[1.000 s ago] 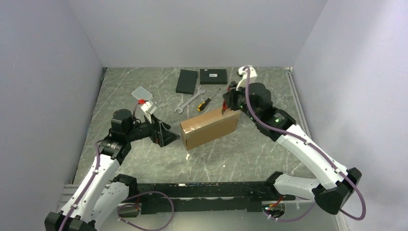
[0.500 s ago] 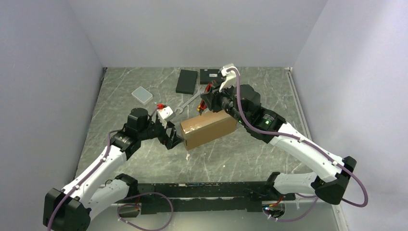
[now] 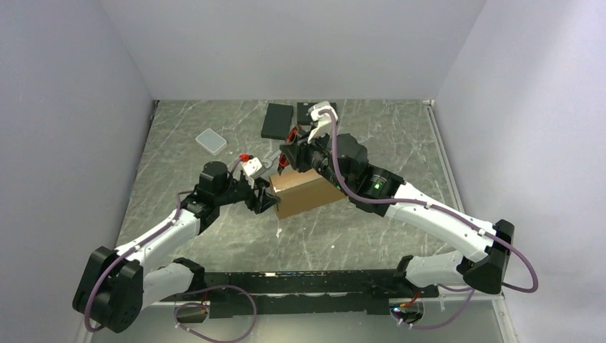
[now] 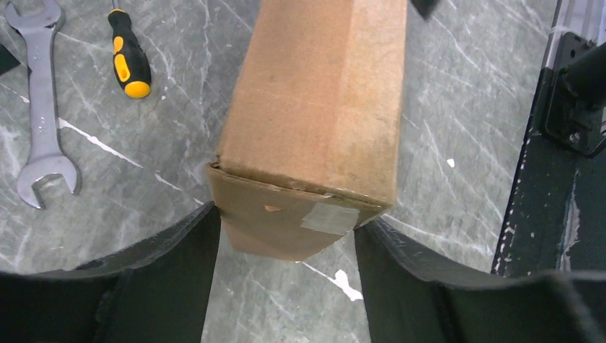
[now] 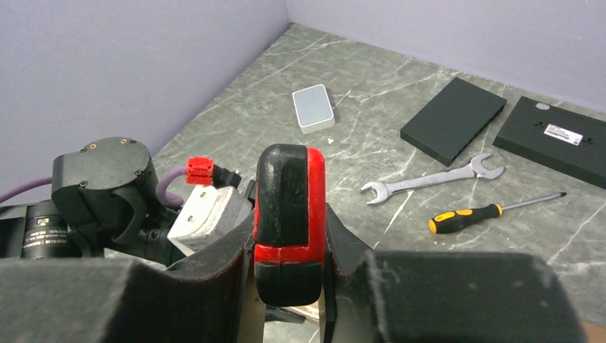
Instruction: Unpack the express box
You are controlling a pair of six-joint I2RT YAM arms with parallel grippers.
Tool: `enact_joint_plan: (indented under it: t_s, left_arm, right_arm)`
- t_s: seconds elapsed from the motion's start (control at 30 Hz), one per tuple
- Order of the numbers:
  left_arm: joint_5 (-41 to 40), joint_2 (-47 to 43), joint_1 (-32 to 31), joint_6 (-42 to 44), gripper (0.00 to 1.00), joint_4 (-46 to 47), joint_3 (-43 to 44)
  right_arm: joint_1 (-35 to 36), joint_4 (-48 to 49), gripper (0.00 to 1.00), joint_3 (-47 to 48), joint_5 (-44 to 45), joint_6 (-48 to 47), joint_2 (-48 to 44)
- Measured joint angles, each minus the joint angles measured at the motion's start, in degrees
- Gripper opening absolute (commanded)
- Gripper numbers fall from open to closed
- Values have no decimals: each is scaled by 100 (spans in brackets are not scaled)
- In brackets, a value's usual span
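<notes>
The express box [image 3: 307, 193] is a plain brown cardboard box lying shut at the table's middle, with its taped end toward my left arm. In the left wrist view the box [image 4: 314, 107] has that end between my two fingers [image 4: 179, 264], which touch its corners. My left gripper [image 3: 266, 200] is shut on the box's end. My right gripper [image 3: 289, 158] hovers over the box's far left corner, shut on a red and black tool handle [image 5: 289, 207] that stands upright between the pads. The tool's tip is hidden.
A spanner [image 4: 43, 107] and a yellow-black screwdriver [image 4: 128, 61] lie just behind the box. Two flat black boxes [image 3: 277, 120] [image 5: 557, 139] lie at the back. A small white box [image 3: 211, 141] lies at the back left. Walls enclose three sides.
My right arm has swung left along the box with the tool, from its right end to its left end. My left gripper has moved right up to the box's end.
</notes>
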Motion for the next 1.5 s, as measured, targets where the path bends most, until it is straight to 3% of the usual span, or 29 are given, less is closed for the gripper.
enact_joint_plan:
  t_s: [0.23, 0.6, 0.97, 1.5]
  left_arm:
    - [26, 295, -61, -142, 42, 748, -133]
    - [-295, 988, -376, -570, 36, 2046, -175]
    - [-597, 1005, -605, -627, 29, 2140, -175]
    - [-717, 994, -627, -612, 11, 2135, -175]
  right_arm:
    - [197, 223, 0, -17, 461, 2, 195]
    - [645, 247, 0, -15, 1663, -308, 588]
    - [787, 337, 0, -9, 2461, -647, 872]
    - [857, 632, 0, -11, 2533, -645, 887]
